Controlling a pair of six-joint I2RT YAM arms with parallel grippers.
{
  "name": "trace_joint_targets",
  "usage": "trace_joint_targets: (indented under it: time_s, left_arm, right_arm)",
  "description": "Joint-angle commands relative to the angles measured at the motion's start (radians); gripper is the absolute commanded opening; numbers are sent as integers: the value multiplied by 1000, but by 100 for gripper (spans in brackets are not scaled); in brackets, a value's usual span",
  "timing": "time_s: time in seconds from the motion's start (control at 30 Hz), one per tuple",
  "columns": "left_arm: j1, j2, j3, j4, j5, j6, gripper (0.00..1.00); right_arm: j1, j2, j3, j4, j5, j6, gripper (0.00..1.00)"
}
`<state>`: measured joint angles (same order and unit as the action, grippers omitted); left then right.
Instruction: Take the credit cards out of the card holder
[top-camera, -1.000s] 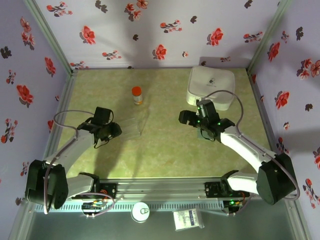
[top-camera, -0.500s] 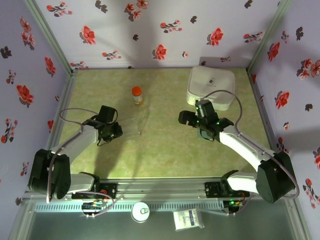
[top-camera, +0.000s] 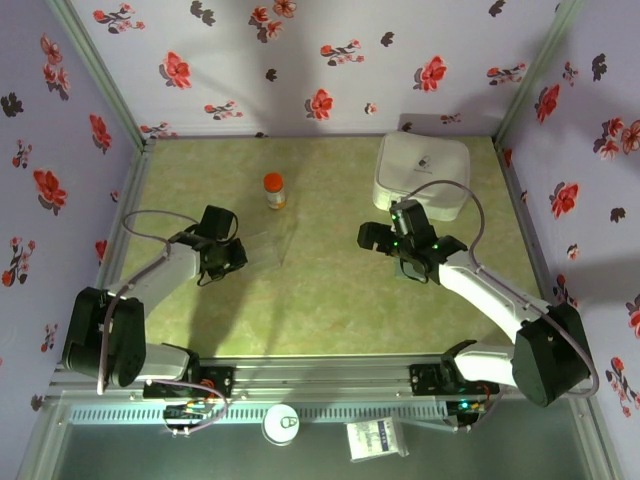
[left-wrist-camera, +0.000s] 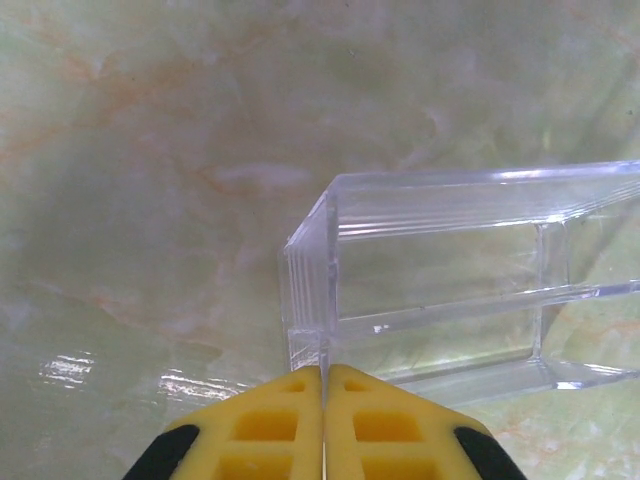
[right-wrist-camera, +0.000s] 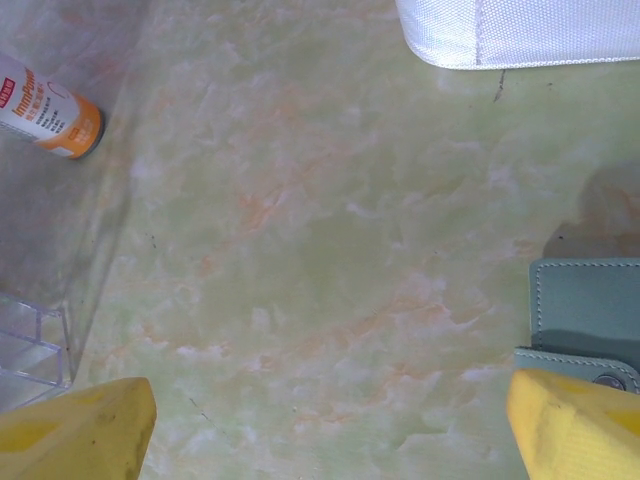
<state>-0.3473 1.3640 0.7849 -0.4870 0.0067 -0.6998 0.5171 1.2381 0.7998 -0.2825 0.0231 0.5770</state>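
Marbled green tabletop (top-camera: 330, 300) carries the flat grey-blue card holder (right-wrist-camera: 590, 305) toward its right edge, beside the right gripper (right-wrist-camera: 330, 410), jaws spread wide, likely to straddle it. Pressed together, the left gripper (left-wrist-camera: 324, 375) meets the clear plastic tray (left-wrist-camera: 440, 260) at its corner, perhaps steadying it.

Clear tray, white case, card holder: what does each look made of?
Clear tray: hard transparent plastic, glossy; the table shows through its walls. White case: woven fabric, fine weave and seam visible. Card holder: likely matte leather or imitation, judging by the stitched edge.
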Motion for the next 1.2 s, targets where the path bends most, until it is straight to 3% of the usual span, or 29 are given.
trace_joint_targets:
  time_s: [0.0,0.23,0.67,0.9,1.17]
  left_arm:
    - [-5,21,16,-20,-19,22,5]
    - [-7,44,37,-49,-46,31,13]
    - [-29,71,79,-69,-60,43,3]
    - [-97,139,191,-117,-82,64,1]
    - [-219,329,441,-161,-111,68,0]
  right_arm:
    - [6,-24,23,-18,32,1,91]
    - [6,-25,25,-22,26,-2,91]
    - [6,-31,22,-26,24,-1,92]
    - [7,-29,23,-26,23,-1,92]
    - [6,-42,21,-51,47,-15,92]
